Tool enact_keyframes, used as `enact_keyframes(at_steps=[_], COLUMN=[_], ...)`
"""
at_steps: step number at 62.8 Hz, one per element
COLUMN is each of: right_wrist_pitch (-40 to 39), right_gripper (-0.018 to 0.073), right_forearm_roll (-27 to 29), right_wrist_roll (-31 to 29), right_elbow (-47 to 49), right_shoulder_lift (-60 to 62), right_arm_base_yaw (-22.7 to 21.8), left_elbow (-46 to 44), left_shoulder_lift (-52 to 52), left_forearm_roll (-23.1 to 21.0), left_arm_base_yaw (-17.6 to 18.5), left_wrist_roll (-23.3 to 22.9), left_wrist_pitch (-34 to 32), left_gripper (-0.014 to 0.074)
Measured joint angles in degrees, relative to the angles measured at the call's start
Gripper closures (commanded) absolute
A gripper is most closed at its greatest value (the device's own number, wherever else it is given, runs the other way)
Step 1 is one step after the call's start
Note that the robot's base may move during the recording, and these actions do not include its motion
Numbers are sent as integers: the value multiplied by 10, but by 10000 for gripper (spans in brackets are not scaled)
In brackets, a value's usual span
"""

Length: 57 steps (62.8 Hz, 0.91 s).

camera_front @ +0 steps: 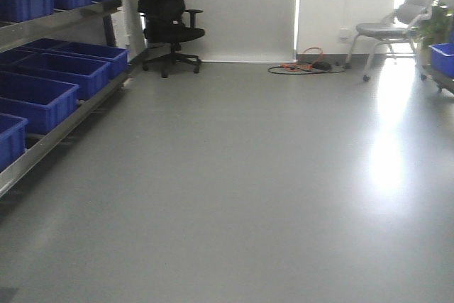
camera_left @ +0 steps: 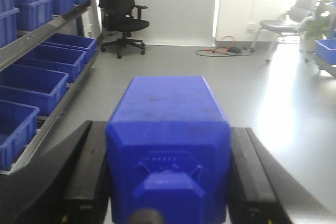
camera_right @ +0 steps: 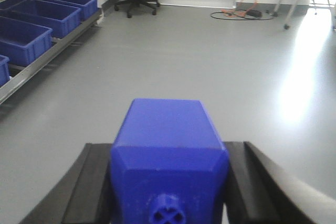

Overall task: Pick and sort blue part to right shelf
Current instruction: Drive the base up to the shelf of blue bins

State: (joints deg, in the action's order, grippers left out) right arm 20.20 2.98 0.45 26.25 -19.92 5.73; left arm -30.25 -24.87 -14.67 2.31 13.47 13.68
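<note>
- Floor [camera_front: 248,196], smooth and grey, is filling most of the front view, with a bright patch of light glaring on its right side.
- Left gripper [camera_left: 168,145] is clamping a blue part [camera_left: 168,108] between its 2 black fingers [camera_left: 86,177], 1 pressing against each side of the block.
- The blue part is hanging in that grip above the floor, its flat face pointing ahead into the room.
- Right gripper [camera_right: 168,150] is gripping a second blue part [camera_right: 168,124] in the same way, its fingers [camera_right: 92,182] touching both sides.
- A small round nub [camera_right: 167,214] with a cross-shaped mark is showing on the near end of the second blue part.
- A left rack [camera_front: 64,127] of steel rails is running along the left wall, carrying rows of open blue bins [camera_front: 35,101] on 2 levels.
- The right shelf [camera_front: 440,81] is barely showing at the far right edge, with 1 blue bin [camera_front: 443,58] resting on it, well apart from both grippers.
- A black office chair [camera_front: 169,23] is standing by the back wall beyond the left rack.
- A grey chair [camera_front: 397,26] is standing at the back right, and a tangle of cables [camera_front: 305,65] is lying on the floor between the 2 chairs.
</note>
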Motion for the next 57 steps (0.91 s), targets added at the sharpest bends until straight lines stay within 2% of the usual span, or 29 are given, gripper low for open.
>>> enact_keyframes(at_steps=[57], right_wrist_pitch=[0], right_gripper=[135], right_forearm_roll=[0], right_wrist_roll=[0], right_elbow=[0], right_shoulder_lift=[0], right_arm_base_yaw=[0], left_elbow=[0], left_shoulder_lift=[0], left_forearm_roll=[0], left_arm_base_yaw=[0], left_wrist_roll=[0], left_wrist_pitch=[0], left_gripper=[241])
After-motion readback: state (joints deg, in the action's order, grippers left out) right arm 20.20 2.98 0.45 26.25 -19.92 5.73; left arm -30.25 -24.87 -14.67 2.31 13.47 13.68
